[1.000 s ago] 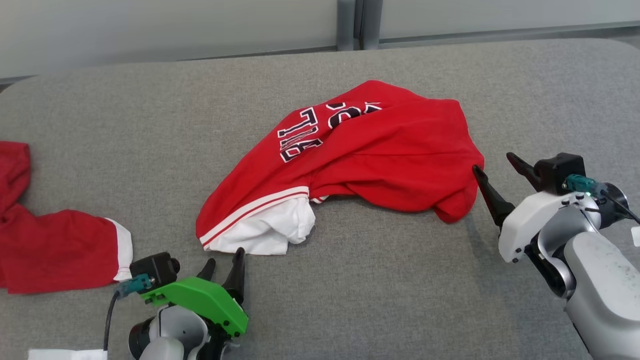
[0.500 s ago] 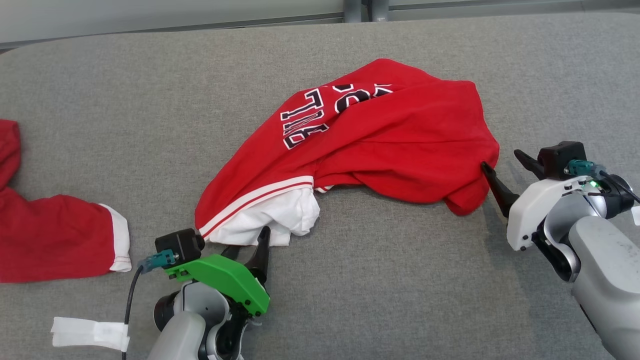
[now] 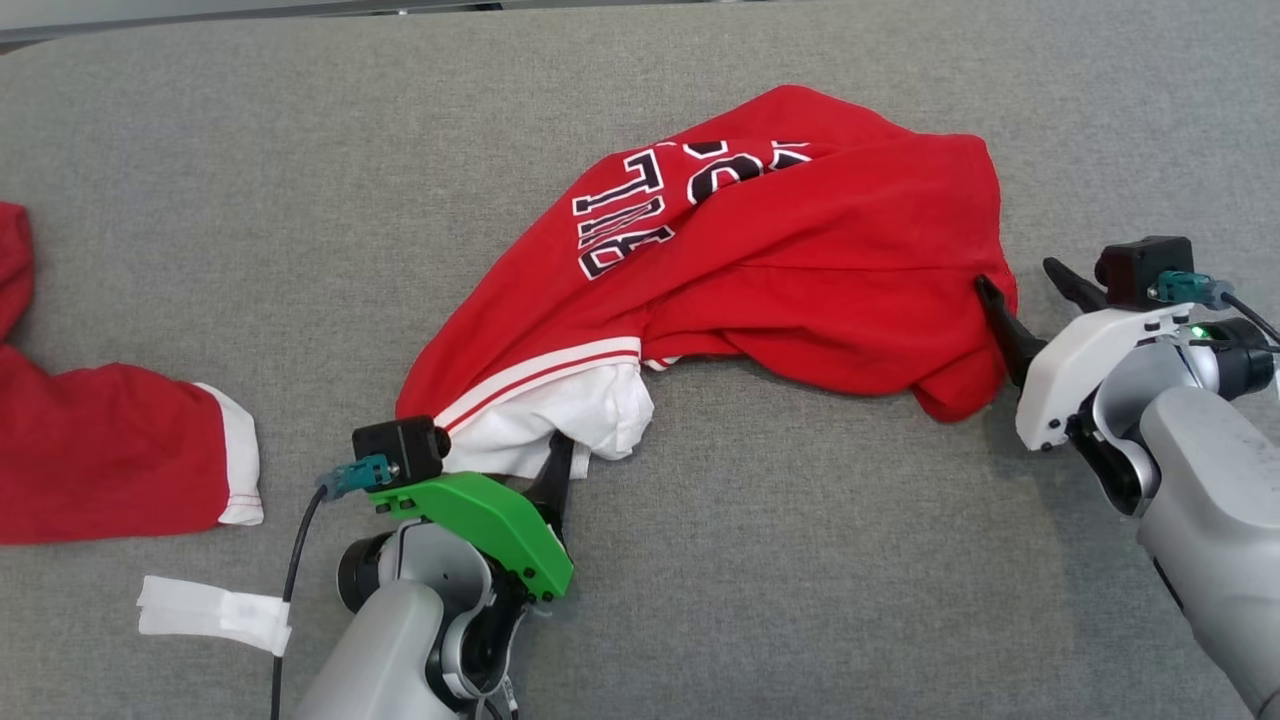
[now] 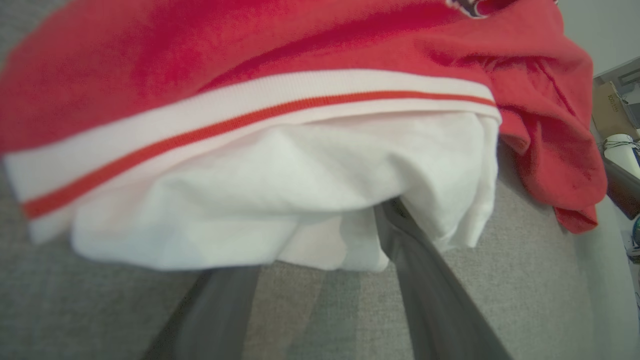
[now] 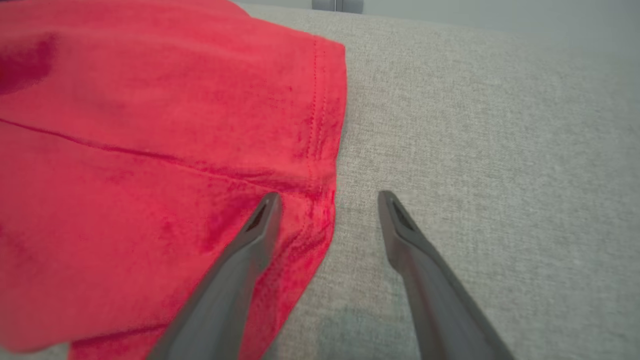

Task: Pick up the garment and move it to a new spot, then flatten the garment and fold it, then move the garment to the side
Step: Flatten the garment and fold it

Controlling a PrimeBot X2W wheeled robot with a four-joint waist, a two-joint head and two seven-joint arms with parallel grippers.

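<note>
Nearest the head camera, at lower left: a white paper strip (image 3: 213, 614) flat on the gray padded surface (image 3: 760, 560), beside a black cable (image 3: 292, 560). Just beyond, under a green wrist cover (image 3: 478, 518), the left gripper (image 3: 510, 462), jaws spread wide, fingertips pushed in beneath the white inner layer (image 3: 560, 420) at the near left end of the red garment (image 3: 800, 290). From the left wrist camera, white cloth draped over both dark fingers (image 4: 425, 300), nothing pinched between them; above that, a white band (image 4: 250, 102) with one red stripe.

At right and a little farther out, the right gripper (image 3: 1016, 276), on a white-shelled arm (image 3: 1200, 480), fully parted and empty. Astride the garment's right edge: one finger over the red cloth, the other over bare gray upholstery, as seen from the right wrist camera, with a stitched hem running between.

At mid-surface, the garment itself, crumpled in a long diagonal heap from lower left to upper right, black-and-white block lettering (image 3: 630, 220) turned sideways on its upper fold. Well apart at the far left, a second red piece (image 3: 100, 470) with a white cuff, cut off by the frame. Beyond all of it, the surface's far edge and a pale strip of wall (image 3: 120, 10).
</note>
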